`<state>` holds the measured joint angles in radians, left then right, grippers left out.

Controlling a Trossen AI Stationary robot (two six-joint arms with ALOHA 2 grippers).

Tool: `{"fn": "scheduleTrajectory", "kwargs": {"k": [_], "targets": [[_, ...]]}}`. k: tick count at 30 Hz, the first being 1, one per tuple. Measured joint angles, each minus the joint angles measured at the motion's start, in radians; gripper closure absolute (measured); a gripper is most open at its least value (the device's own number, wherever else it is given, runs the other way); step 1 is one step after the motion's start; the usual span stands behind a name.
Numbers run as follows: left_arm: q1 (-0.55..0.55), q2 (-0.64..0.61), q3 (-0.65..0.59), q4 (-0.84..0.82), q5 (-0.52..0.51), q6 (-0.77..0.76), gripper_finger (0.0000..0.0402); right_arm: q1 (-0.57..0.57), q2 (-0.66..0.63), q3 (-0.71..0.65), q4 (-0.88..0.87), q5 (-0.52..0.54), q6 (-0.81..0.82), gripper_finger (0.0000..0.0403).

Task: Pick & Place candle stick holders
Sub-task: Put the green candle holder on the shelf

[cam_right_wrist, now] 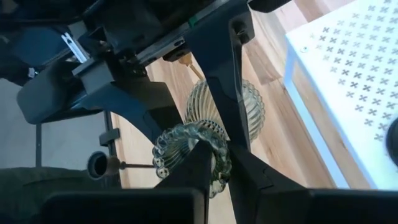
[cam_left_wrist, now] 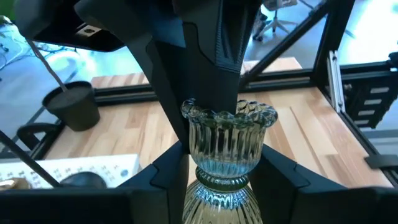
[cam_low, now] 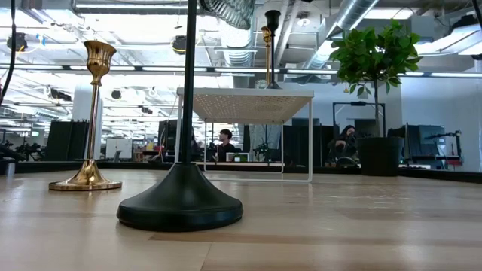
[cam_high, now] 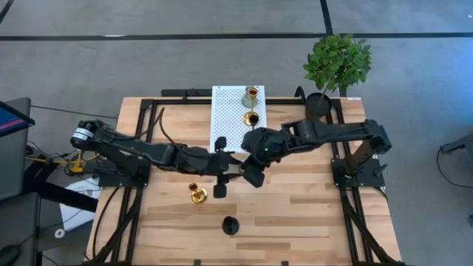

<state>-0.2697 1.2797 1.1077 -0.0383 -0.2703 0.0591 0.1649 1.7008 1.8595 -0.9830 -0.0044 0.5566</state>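
Note:
A ribbed grey-green glass candlestick holder (cam_left_wrist: 224, 149) is held above the table's middle between both grippers. It also shows in the right wrist view (cam_right_wrist: 211, 130). My left gripper (cam_high: 225, 168) comes from the left and is closing on it. My right gripper (cam_high: 248, 165) comes from the right and is shut on its cup. A gold holder (cam_high: 197, 194) and a black holder (cam_high: 230, 225) stand on their round bases on the table. Another gold holder and another black holder stand on the white shelf (cam_high: 225, 111). My left gripper is closing around the glass holder's narrow neck (cam_left_wrist: 221, 177), just below the cup, between its two fingers (cam_left_wrist: 168, 180). The holder lies along the fingers, cup pointing away toward the right arm, lifted clear of the table. My right gripper pinches the scalloped rim of the cup (cam_right_wrist: 186, 149) between its two fingers (cam_right_wrist: 249, 177), coming from the table's right side. Whether one finger is inside the cup, I cannot tell. The holder's wide base (cam_right_wrist: 227, 112) points away from it, toward the left gripper.
The white perforated shelf stands at the table's far middle. A black pot with a green plant (cam_high: 336, 66) stands at the far right corner. Black frame rails (cam_high: 148, 140) run along the table's left and right sides. People sit in the room beyond (cam_low: 224, 143).

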Motion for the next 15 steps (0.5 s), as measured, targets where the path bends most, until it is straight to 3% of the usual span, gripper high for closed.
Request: {"fn": "scheduleTrajectory", "kwargs": {"k": [7, 15], "targets": [[-0.001, -0.007, -0.002, 0.018, 0.017, 0.003, 0.0267, -0.008, 0.0, 0.025, -0.005, -0.071, -0.008, 0.0347], [-0.003, -0.028, -0.015, -0.032, 0.029, 0.002, 0.027, -0.007, 0.012, 0.033, 0.005, -0.079, 0.002, 0.0318]]}}
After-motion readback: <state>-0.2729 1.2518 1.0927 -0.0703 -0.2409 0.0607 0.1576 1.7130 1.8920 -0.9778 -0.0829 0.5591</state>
